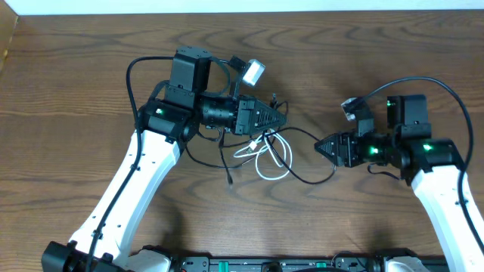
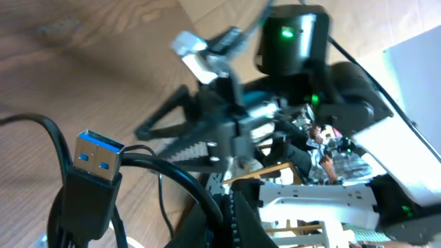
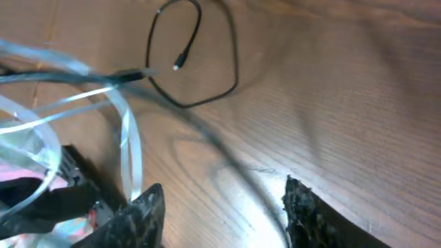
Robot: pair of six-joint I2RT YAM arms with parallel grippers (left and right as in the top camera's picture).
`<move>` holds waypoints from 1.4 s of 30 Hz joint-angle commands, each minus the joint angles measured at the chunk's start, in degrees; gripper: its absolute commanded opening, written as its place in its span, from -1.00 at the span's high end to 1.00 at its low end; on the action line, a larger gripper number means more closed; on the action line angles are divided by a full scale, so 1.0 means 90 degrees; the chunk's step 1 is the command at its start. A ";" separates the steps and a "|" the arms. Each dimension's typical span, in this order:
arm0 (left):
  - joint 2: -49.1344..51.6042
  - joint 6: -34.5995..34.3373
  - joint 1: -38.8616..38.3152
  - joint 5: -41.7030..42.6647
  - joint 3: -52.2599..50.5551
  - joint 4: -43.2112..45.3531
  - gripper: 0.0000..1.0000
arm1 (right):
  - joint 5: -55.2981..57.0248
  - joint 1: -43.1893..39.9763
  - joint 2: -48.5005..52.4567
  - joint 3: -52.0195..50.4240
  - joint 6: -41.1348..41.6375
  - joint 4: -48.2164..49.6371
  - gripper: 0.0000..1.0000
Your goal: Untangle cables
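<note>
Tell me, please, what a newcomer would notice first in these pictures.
The tangle of white and black cables in the centre of the overhead view strikes first, flanked by the left gripper and the right gripper. In the left wrist view, a USB plug with a blue tongue looms very close to the camera.

Black USB plug close up, with the right arm facing in behind it

The plug (image 2: 96, 162), showing a blue insert, is tilting up at lower left on the end of a black cable (image 2: 172, 182) that is curving away to the right along the bottom. Behind it the right claw (image 2: 148, 141) is pointing left over the wooden table (image 2: 69, 55), its 2 dark fingers spread apart, 1 showing a toothed edge. A green light (image 2: 286, 31) is glowing on the right arm (image 2: 296, 55), and a black camera block (image 2: 200, 58) is sitting above the claw.
</note>
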 commanded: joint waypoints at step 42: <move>-0.0058 0.0369 0.2178 -0.5493 0.0022 -0.2781 0.86 | 0.6783 -0.2616 0.0639 0.0070 0.2749 -0.1185 0.98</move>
